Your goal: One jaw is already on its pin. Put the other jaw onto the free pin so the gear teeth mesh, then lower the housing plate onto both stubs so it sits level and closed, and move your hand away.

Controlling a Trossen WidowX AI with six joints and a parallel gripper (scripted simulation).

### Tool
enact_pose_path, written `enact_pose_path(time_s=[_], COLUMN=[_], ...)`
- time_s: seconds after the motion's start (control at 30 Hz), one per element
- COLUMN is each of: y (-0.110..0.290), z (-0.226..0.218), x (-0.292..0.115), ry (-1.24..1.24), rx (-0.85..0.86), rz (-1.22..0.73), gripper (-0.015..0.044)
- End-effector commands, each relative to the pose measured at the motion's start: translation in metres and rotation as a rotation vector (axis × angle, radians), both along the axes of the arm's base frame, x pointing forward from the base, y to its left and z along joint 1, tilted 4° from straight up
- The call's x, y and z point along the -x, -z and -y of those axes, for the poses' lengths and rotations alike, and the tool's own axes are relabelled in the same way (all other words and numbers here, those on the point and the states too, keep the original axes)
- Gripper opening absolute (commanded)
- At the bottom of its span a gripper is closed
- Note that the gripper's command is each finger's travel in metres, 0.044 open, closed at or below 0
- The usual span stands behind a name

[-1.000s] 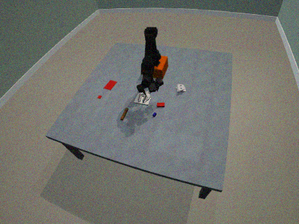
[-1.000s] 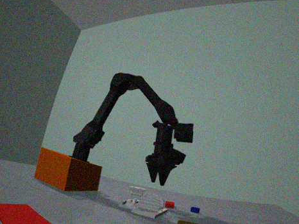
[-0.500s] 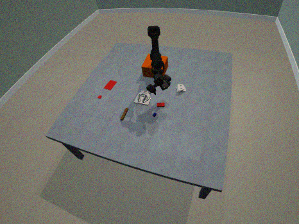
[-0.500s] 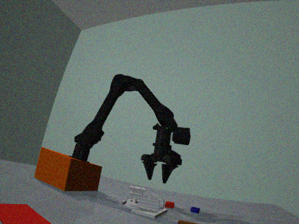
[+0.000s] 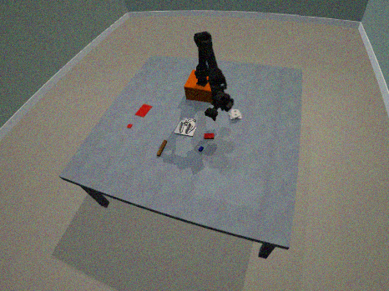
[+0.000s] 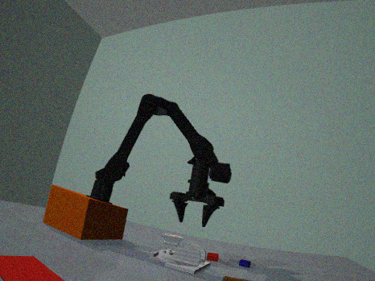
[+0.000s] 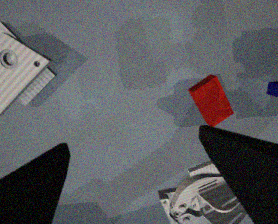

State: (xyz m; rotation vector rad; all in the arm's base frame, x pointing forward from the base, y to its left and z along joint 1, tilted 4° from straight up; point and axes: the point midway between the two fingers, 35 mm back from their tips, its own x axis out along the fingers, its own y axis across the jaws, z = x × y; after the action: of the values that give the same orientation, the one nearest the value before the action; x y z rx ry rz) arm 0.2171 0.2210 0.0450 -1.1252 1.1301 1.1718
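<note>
Presumably, we keep our black two-fingered claw (image 5: 211, 112) (image 6: 192, 224) (image 7: 135, 140) apart and empty above the blue-grey surface (image 5: 250, 188) (image 6: 24, 233) (image 7: 110, 135) to fetch the white, flat housing plate (image 5: 235, 114) (image 7: 22, 70).

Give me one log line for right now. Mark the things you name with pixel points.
gripper (image 5: 211, 113) (image 6: 193, 224) (image 7: 135, 140): open, nothing held | position: above table | white plate (image 5: 235, 114) (image 7: 22, 70): on table, apart from jaw assembly (image 5: 186, 127) (image 6: 183, 258) (image 7: 200, 197) | housing: not closed

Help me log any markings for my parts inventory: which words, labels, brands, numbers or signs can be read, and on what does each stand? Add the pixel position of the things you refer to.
None: no readable text shows in any view.
White plate with dark round spots (image 5: 235, 113) (image 7: 20, 67): no lettering, only holes.
Pale flat assembly with two long jaws (image 5: 180, 132) (image 6: 183, 266): none readable; too small and grainy for fine marks.
</note>
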Motion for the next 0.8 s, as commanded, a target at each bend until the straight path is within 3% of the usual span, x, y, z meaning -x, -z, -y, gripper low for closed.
enact_pose_path(time_s=[0.0, 0.77], y=[-0.001, -0.008], z=[-0.008, -0.047], x=[0.013, 0.094], ry=[-0.084, -0.545], rx=[0.011, 0.029], rz=[0.006, 0.04], gripper=[0.044, 0.044])
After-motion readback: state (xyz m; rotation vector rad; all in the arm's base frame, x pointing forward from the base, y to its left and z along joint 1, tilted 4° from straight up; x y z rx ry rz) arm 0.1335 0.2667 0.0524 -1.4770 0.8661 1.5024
